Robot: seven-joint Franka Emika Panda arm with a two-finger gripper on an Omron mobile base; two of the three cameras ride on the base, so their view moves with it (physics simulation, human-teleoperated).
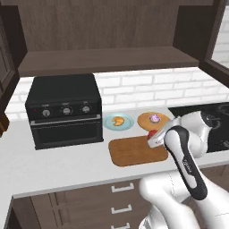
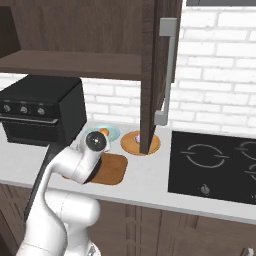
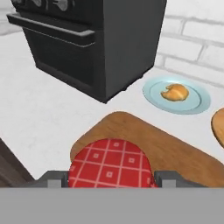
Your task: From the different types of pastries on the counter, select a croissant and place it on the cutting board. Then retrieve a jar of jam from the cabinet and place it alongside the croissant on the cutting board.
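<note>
jam jar [image 3: 110, 162] | clamped in claw [image 3: 111, 179] over cutting board [image 3: 175, 148] | croissant [image 3: 175, 92] on blue plate [image 3: 197, 103]

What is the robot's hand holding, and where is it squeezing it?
The gripper holds the jar of jam, one finger on each side of it, over the cutting board.

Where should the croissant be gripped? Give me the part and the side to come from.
Grip the croissant across its thick middle, from straight above. It lies flat on the blue plate, a small crescent with thin tips, so the middle likely gives the surest hold, and the plate's rim hinders a side approach. The gripper holds the jar; set that down first.
</note>
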